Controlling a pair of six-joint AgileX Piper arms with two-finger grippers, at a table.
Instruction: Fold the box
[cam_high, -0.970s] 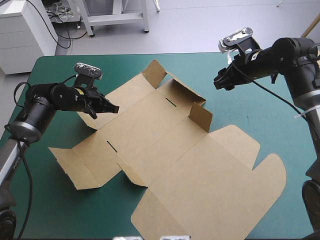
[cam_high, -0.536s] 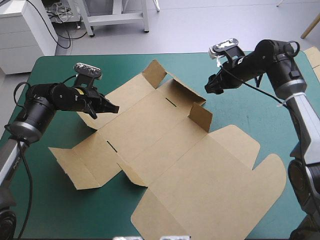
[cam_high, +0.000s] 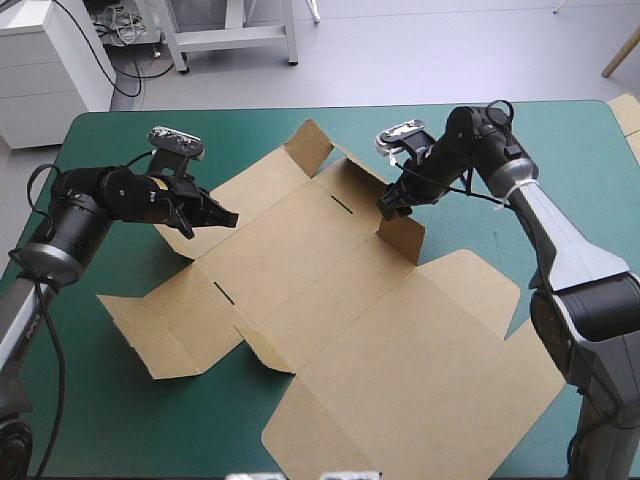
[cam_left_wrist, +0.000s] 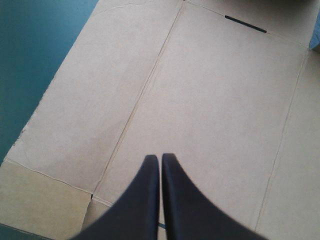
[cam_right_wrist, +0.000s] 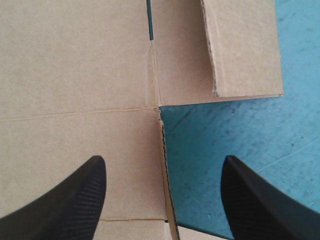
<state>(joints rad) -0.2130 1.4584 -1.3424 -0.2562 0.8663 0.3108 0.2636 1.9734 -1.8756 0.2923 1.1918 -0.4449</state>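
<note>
Table, teal-green cover (cam_high: 500, 130): largest item, carrying everything below.

Box, cut sheet of brown corrugated board (cam_high: 330, 300): spread open across the middle of the table, from the far side down to the near right corner. Mostly flat. Far-end flap (cam_high: 308, 145) tilted up; low wall (cam_high: 365, 180) raised along the far right side; small square flap (cam_high: 402, 232) standing just beside it.

Left gripper, two broad black fins (cam_high: 228, 216) (cam_left_wrist: 160, 156): jaws pressed together into one point, with nothing between them. Tip over the box's far left panel, above a crease line; no contact with the board.

Right gripper, same black build (cam_high: 385, 210) (cam_right_wrist: 162, 161): jaws spread wide, holding nothing. Poised at the raised wall by the small square flap. Corrugated board edge (cam_right_wrist: 167, 200) running between the two fingers, brown panel under one, bare cover under the other. No contact with either finger visible.

Narrow dark slots, cut in the central panel: one toward the far side (cam_high: 342, 205) (cam_left_wrist: 245, 24), one toward the left (cam_high: 223, 292).
</note>
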